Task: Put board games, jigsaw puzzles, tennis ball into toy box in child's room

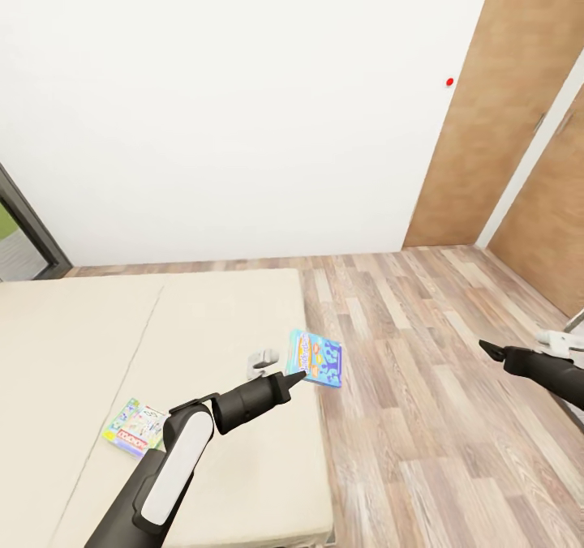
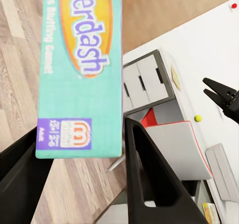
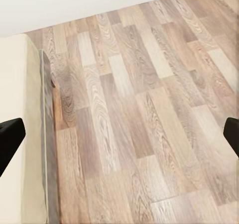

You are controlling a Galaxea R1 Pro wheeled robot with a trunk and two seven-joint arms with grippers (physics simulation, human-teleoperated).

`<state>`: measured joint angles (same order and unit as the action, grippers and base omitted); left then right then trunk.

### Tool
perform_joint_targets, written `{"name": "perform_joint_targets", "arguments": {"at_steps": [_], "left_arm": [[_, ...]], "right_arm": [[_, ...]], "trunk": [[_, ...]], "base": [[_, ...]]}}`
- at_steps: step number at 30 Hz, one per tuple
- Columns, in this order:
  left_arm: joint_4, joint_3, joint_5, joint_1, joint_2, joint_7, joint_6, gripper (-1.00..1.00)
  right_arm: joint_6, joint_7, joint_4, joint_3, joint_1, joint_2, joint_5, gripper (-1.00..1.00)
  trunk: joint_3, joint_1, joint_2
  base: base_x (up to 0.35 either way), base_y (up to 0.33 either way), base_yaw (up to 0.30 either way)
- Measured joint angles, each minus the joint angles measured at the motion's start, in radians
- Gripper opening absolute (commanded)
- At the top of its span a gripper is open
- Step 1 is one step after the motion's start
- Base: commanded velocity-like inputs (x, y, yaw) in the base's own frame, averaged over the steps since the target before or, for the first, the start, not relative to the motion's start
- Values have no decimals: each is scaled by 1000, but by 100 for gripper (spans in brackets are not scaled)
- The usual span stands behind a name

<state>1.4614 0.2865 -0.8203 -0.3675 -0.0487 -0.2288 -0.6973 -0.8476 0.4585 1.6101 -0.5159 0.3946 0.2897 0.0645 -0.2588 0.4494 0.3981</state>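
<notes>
1. While I stood beside the cream bed [image 1: 122, 345] on wood-plank flooring [image 1: 422, 386], white wall behind, my left gripper [image 1: 298, 376] pinched the blue board game [image 1: 316, 358] past the mattress edge.
2. Another game box [image 1: 135, 428] lay on the bed.
3. My right gripper [image 3: 119, 134] hung spread over bare floor.

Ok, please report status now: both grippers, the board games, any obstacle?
Left gripper shut on blue board game, lifted past bed edge. Right gripper open, empty. Second board game on bed. No obstacle seen.

One board game [image 1: 135, 427] lies on the bed [image 1: 97, 337]; another [image 1: 315, 358] hangs beyond its right edge, over the floor [image 1: 422, 386].
</notes>
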Motion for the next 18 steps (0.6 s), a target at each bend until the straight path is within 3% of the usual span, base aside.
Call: {"name": "perform_joint_targets", "arguments": {"at_steps": [18], "left_arm": [[-1, 0, 1, 0, 0, 1, 0, -100]], "right_arm": [[-1, 1, 0, -1, 0, 2, 1, 100]], "trunk": [[19, 0, 0]], "base": [[0, 0, -86]]}}
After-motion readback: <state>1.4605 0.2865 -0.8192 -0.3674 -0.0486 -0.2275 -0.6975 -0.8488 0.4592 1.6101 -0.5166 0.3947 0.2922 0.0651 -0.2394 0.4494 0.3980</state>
